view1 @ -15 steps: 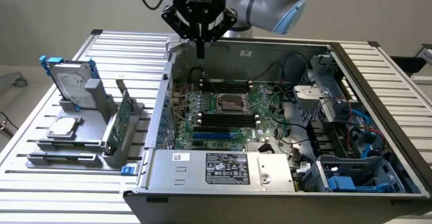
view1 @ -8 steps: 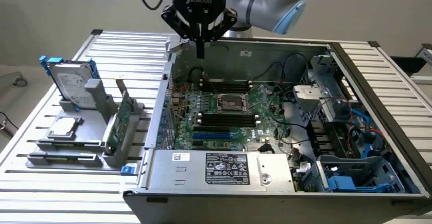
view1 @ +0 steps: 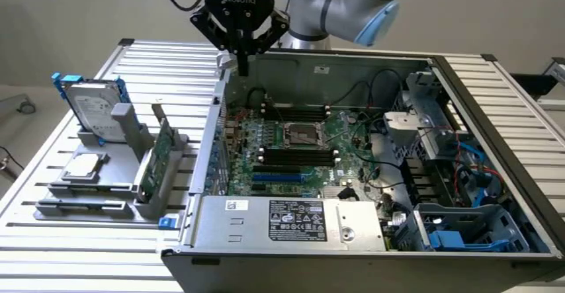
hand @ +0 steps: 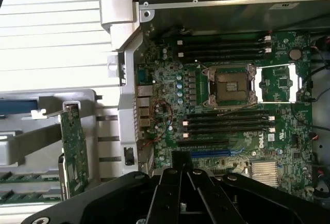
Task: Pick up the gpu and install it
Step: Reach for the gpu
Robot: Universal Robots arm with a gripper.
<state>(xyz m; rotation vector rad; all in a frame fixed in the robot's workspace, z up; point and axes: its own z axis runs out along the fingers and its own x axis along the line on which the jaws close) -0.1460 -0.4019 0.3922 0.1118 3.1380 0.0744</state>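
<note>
Hand: your black two-fingered hand [view1: 241, 67] hung clenched and empty above a back corner of the open grey metal computer case [view1: 300, 75].
Gpu: the thin green-board gpu [view1: 157, 157] stood on edge in a grey plastic rack [view1: 124, 131] just beside the case, on the slatted metal surface [view1: 159, 61].
Risk: reaching with the hand clenched, you would likely have toppled the card; carried low, it might have clipped the case wall.
Count: one gpu, one silver hard drive in a blue frame [view1: 92, 111], one small square silver processor chip [view1: 81, 167].

Slatted table [view1: 159, 61]: open computer case [view1: 353, 71], grey parts rack [view1: 79, 207].

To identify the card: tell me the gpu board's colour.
Green gpu board, best seen in the wrist view.
</note>
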